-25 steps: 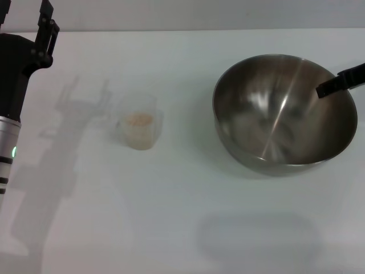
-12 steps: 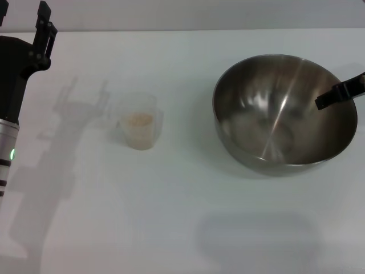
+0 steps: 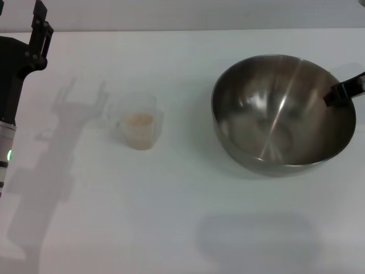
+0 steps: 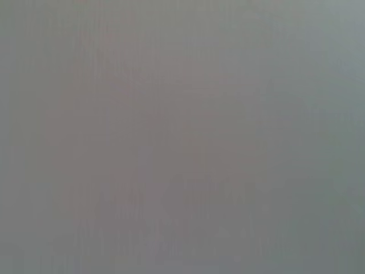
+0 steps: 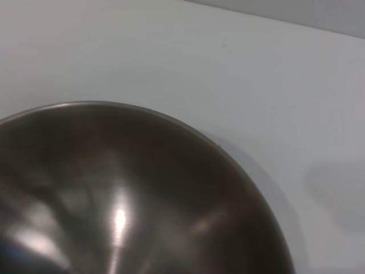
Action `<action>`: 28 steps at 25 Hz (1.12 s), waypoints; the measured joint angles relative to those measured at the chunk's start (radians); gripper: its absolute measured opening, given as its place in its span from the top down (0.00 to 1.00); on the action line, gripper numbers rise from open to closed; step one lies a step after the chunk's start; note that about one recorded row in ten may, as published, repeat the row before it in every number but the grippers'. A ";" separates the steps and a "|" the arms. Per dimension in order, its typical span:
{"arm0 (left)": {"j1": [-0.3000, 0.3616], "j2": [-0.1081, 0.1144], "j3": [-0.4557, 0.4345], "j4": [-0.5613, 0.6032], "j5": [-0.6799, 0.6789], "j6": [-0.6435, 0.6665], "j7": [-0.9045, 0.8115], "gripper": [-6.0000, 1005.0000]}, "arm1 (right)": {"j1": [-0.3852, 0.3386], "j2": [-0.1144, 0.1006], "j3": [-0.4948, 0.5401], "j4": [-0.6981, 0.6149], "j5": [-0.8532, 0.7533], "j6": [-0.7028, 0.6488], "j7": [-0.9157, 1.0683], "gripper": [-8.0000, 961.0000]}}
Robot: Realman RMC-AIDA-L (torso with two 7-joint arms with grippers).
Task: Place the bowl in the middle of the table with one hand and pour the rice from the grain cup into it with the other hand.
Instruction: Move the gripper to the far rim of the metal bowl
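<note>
Right now the right hand (image 3: 342,91) is closing on the far-right rim of the large shiny steel bowl (image 3: 274,114) on the white bench (image 3: 182,217); left hand (image 3: 37,31), unclear, hovers well left of the small clear rice-filled cup (image 3: 138,123)

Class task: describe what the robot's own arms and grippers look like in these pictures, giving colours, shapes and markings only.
The left arm has a matte black upper housing, a silver-grey ringed cylinder below it and a small green light. The left gripper is black, with thin angular finger links. Of the right gripper only a slim black bar shows. No cables or lettering are visible.
</note>
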 joint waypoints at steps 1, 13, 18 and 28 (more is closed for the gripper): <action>0.000 0.000 0.000 0.000 0.000 0.000 0.000 0.33 | 0.000 0.000 -0.001 0.000 0.000 0.000 -0.001 0.64; 0.000 0.000 0.000 0.000 0.001 0.004 0.000 0.33 | 0.000 0.002 0.007 -0.015 0.007 -0.002 -0.032 0.93; 0.000 -0.001 0.000 0.000 0.001 0.009 0.000 0.33 | -0.009 0.026 0.010 -0.105 0.015 -0.018 -0.062 0.94; 0.000 -0.001 0.000 0.000 0.000 0.010 0.000 0.33 | -0.019 0.034 0.010 -0.157 0.111 -0.025 -0.091 0.97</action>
